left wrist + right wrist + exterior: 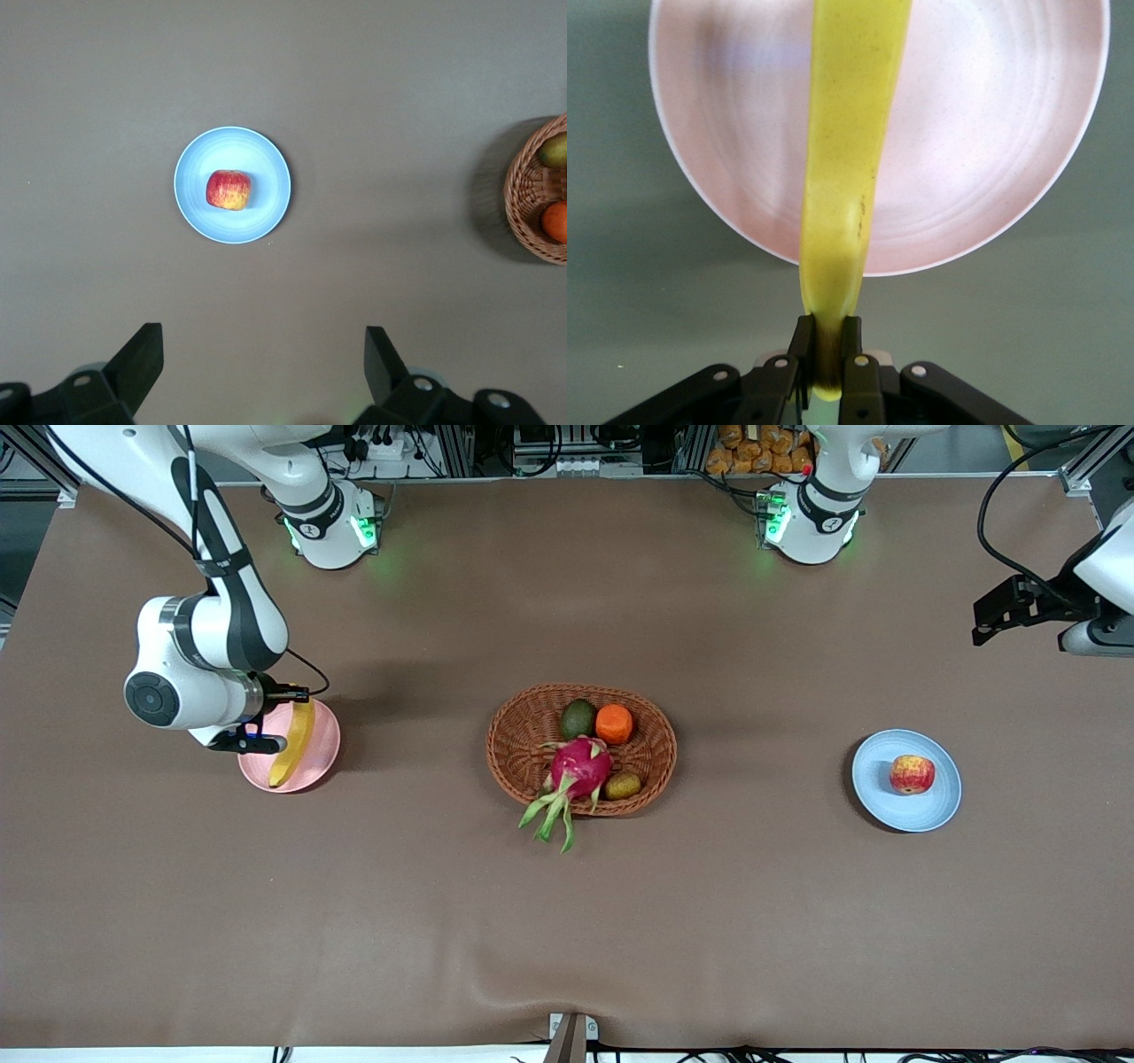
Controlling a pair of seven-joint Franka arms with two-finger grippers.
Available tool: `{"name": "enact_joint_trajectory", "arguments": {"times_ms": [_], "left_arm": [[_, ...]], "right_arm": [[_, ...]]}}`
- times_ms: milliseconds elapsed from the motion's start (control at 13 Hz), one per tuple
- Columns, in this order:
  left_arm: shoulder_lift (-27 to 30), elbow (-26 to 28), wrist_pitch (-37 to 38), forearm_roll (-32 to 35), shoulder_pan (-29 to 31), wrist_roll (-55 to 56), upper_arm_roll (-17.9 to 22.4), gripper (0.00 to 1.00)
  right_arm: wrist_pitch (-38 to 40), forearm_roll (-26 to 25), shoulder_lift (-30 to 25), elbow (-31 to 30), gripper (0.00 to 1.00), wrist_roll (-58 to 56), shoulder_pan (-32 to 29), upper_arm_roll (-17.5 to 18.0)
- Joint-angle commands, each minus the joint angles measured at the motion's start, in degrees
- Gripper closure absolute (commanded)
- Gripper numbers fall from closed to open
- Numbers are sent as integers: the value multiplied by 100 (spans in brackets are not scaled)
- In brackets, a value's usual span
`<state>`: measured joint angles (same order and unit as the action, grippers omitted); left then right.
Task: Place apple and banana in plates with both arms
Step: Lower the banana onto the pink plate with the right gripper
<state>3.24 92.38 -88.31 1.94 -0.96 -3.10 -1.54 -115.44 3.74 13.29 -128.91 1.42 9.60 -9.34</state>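
A: Where is the banana [293, 746]?

B: Over the pink plate [326, 755] at the right arm's end of the table; the right gripper [826, 343] has its fingers clamped on the banana's darker stem end, and the yellow body runs out across the plate; whether the fruit touches the plate I cannot tell.

A: And the apple [912, 774]?

B: It sits on the blue plate [941, 802] toward the left arm's end of the table, red with yellow streaks; nothing grips it.

A: The left gripper [262, 361]?

B: Up in the air with its fingers spread wide apart and nothing between them; the left wrist view looks down on the apple and its plate.

A: What lies between the plates?

B: A brown wicker basket [518, 731] at the middle of the table; it holds a magenta dragon fruit [580, 768], an orange fruit [614, 724] and two greenish fruits.
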Motion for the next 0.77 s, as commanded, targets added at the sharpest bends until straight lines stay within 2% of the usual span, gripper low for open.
{"name": "enact_joint_trajectory", "arguments": {"times_ms": [0,77,154,231,385,692], "left_arm": [[63,17,-54,-298,-62,108,224,0],[63,17,-54,-282,-71,152,233,0],[72,0,-54,-238,-71,265,224,0],[80,0,-54,-229,-71,388,216,0],[72,0,-54,-229,-71,345,215,0],[54,-44,-28,-229,-71,337,163,0]], "right_arm": [[4,65,42,76,76,-248,-204,108],[57,65,33,137,45,-256,-212,108],[118,65,33,164,0,-256,-213,108],[284,65,24,269,0,-256,-213,108],[1081,65,-11,864,0,-256,-221,99],[2814,65,-143,2902,0,-265,-388,90]]}}
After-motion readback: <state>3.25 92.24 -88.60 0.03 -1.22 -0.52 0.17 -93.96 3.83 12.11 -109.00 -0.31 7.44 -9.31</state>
